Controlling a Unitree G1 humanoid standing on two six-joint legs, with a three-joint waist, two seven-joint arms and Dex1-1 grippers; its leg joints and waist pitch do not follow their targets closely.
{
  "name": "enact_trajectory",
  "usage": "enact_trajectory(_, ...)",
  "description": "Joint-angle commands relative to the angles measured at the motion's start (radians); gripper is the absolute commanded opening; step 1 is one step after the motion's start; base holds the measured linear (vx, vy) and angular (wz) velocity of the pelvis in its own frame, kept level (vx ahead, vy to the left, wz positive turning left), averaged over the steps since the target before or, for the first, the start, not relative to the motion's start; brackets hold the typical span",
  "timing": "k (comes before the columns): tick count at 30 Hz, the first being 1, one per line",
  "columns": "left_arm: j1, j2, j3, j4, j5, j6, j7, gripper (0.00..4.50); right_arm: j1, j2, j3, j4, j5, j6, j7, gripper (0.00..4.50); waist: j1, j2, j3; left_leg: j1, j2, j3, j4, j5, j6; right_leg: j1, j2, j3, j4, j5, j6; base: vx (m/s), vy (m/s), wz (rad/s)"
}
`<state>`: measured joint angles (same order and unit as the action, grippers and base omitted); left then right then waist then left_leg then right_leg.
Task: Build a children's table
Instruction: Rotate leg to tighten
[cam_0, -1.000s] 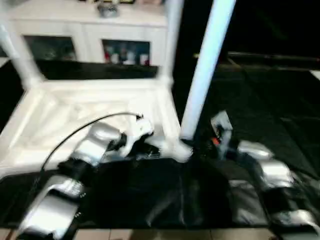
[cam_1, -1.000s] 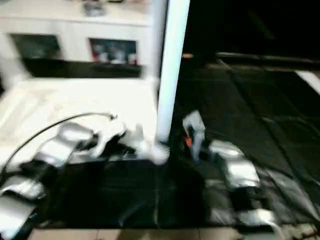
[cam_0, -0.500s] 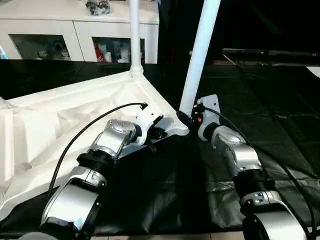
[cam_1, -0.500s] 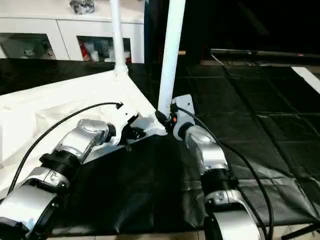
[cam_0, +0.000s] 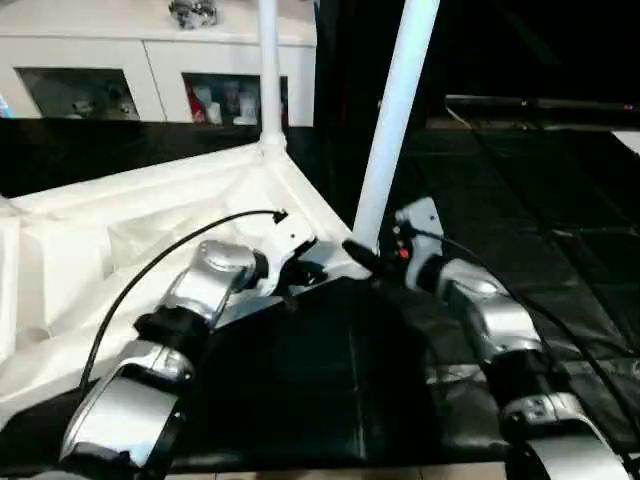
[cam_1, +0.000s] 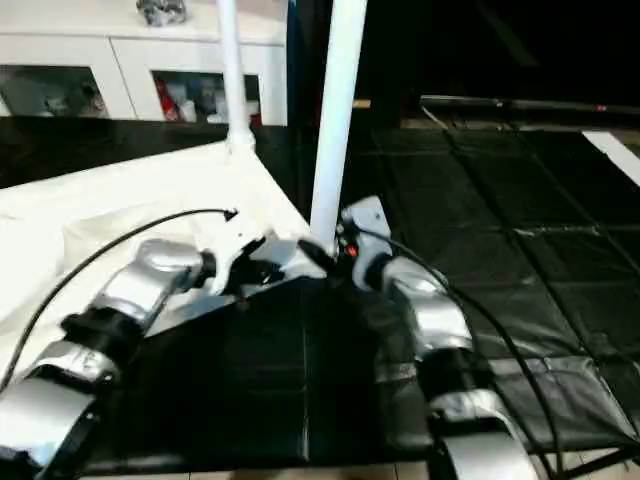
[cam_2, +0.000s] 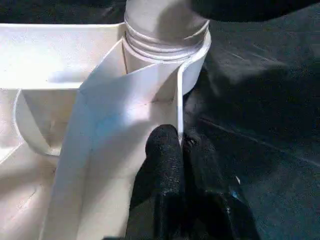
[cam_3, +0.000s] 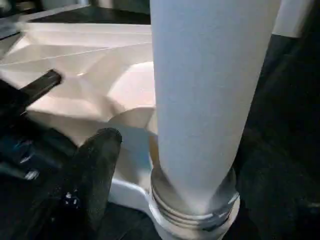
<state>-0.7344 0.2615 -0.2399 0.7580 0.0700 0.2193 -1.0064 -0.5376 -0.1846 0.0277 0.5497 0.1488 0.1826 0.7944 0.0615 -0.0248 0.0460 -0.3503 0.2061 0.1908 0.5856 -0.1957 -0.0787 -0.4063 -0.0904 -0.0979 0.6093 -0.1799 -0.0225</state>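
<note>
Lying upside down on the black mat (cam_0: 330, 390), the white table top (cam_0: 120, 250) is showing its ribbed underside. Left gripper (cam_2: 181, 145) is pinching the top's edge wall between pressed-together fingers, just short of the near corner socket (cam_2: 167, 45). Beyond it, a far leg (cam_0: 268, 60) is standing upright. Right gripper (cam_0: 362, 258) is sitting spread at the base of the near leg (cam_0: 392, 110), one finger (cam_3: 97, 170) just beside it, not gripping.
</note>
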Motion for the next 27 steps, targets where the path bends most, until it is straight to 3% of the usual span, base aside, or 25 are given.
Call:
enact_trajectory(1, 0.009, 0.015, -0.035, -0.042, -0.021, -0.053, -0.092, 0.0, 0.021, -0.039, 0.071, -0.052, 0.033, 0.021, 0.17, 4.06, 0.01, 0.0, -0.06, 0.001, 0.03, -0.012, -0.064, -0.163, 0.073, 0.064, -0.065, 0.058, -0.074, -0.183, -0.22, 0.0, 0.0, 0.0)
enact_trajectory(3, 0.012, 0.024, -0.041, -0.045, -0.021, -0.058, -0.112, 0.0, 0.025, -0.056, 0.074, -0.06, 0.035, 0.019, 0.197, 4.29, 0.01, 0.001, -0.059, 0.0, 0.03, -0.011, -0.065, -0.167, 0.067, 0.061, -0.064, 0.058, -0.074, -0.187, -0.22, 0.0, 0.0, 0.0)
enact_trajectory(11, 0.061, 0.12, -0.108, -0.127, -0.037, -0.169, -0.373, 0.0, 0.039, -0.221, 0.142, -0.13, 0.082, 0.066, 0.552, 4.29, 0.034, 0.004, -0.06, 0.003, 0.037, -0.01, -0.064, -0.163, 0.06, 0.061, -0.064, 0.057, -0.066, -0.164, -0.234, 0.0, 0.0, 0.0)
enact_trajectory(14, 0.074, 0.142, -0.132, -0.159, -0.035, -0.182, -0.419, 0.0, 0.035, -0.241, 0.161, -0.13, 0.088, 0.071, 0.606, 4.29, 0.042, 0.007, -0.062, 0.007, 0.039, -0.009, -0.064, -0.164, 0.059, 0.056, -0.063, 0.057, -0.062, -0.14, -0.249, 0.0, 0.0, 0.0)
enact_trajectory(19, 0.091, 0.159, -0.159, -0.189, -0.037, -0.207, -0.476, 0.0, 0.022, -0.253, 0.19, -0.114, 0.082, 0.065, 0.653, 4.29, 0.054, 0.005, -0.059, 0.009, 0.038, -0.007, -0.066, -0.184, 0.037, 0.054, -0.064, 0.058, -0.065, -0.174, -0.237, 0.0, 0.0, 0.0)
enact_trajectory(27, 0.105, 0.169, -0.173, -0.223, -0.04, -0.209, -0.504, 0.0, 0.018, -0.258, 0.215, -0.131, 0.102, 0.114, 0.719, 3.54, 0.055, 0.002, -0.061, 0.006, 0.038, -0.009, -0.065, -0.171, 0.035, 0.057, -0.065, 0.058, -0.065, -0.187, -0.222, 0.0, 0.0, 0.0)
